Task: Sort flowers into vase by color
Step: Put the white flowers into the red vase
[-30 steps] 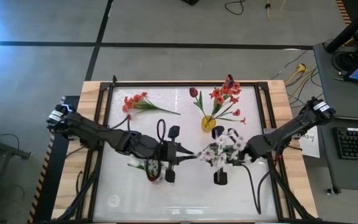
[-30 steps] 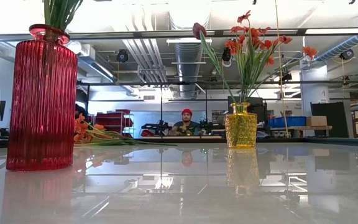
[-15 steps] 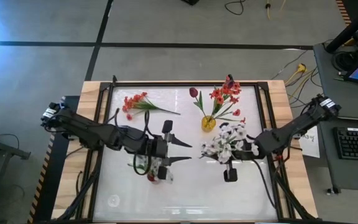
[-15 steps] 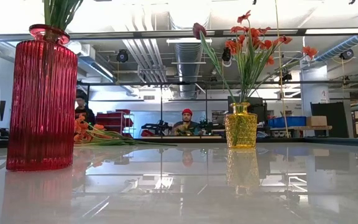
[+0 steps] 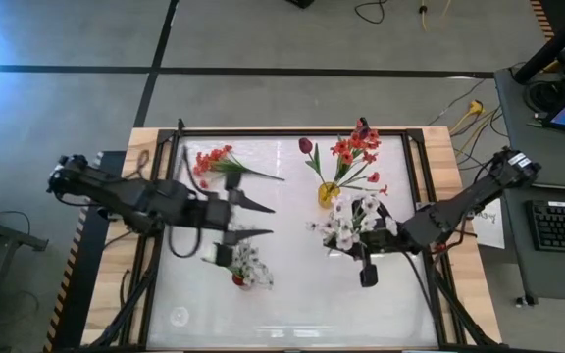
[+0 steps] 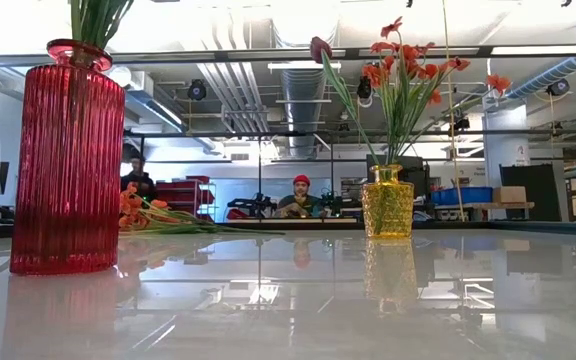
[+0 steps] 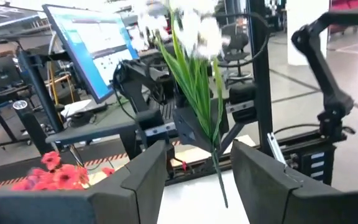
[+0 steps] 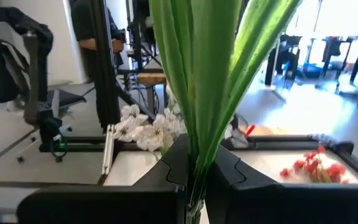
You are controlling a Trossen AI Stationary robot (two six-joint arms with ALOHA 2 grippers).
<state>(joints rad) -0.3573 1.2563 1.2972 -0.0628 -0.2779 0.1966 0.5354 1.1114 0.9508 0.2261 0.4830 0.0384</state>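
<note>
My right gripper (image 5: 363,245) is shut on a bunch of white flowers (image 5: 353,220) with green stems, held in the air right of centre, just on the near side of the yellow vase (image 5: 329,193). That vase holds orange-red flowers (image 6: 408,70) and a maroon tulip (image 6: 320,48). My left gripper (image 5: 263,221) stands open and holds nothing, left of centre, above and beyond the red vase (image 6: 68,160). The red vase holds a white spray (image 5: 250,263). Orange-red flowers (image 5: 219,162) lie flat on the table at the far left. My right gripper pinches the bunch's green stems (image 8: 197,134) between its two fingers. The fingers come level from the table's right side and lie across the stems. The bunch is lifted clear of the table, and its blossoms (image 5: 346,216) lean toward the far edge.
The table top (image 5: 302,304) is glossy white inside a dark frame with wooden side rails. People stand in the room beyond the far edge (image 6: 300,195). A desk with a keyboard (image 5: 562,226) stands off the table's right side.
My left gripper has opened, let go of the white bunch and drawn back toward the table's left edge, rising. My right gripper keeps the bunch and has rolled, so the blossoms have swung from pointing left toward the far edge.
</note>
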